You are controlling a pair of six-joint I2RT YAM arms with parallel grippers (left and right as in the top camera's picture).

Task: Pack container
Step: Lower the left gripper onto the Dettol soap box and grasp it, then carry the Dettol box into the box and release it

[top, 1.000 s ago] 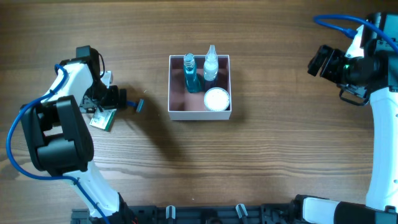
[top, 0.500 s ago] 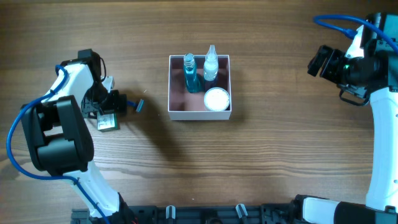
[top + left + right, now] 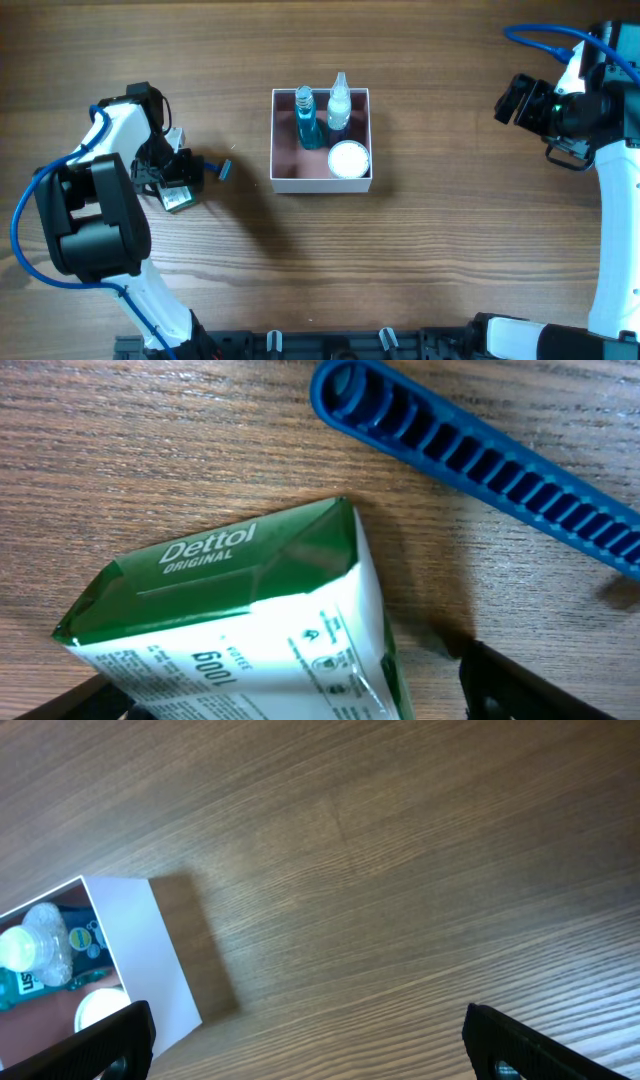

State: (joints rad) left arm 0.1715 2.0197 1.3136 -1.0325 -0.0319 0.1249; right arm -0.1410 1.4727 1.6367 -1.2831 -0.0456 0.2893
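left tool wide, astride the green packet at the left; right tool wide, far right; container at the middle of the surface, well apart from both.

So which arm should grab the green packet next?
Left. The left gripper sits right over the green packet, straddling it. The right gripper hangs far beyond the container.
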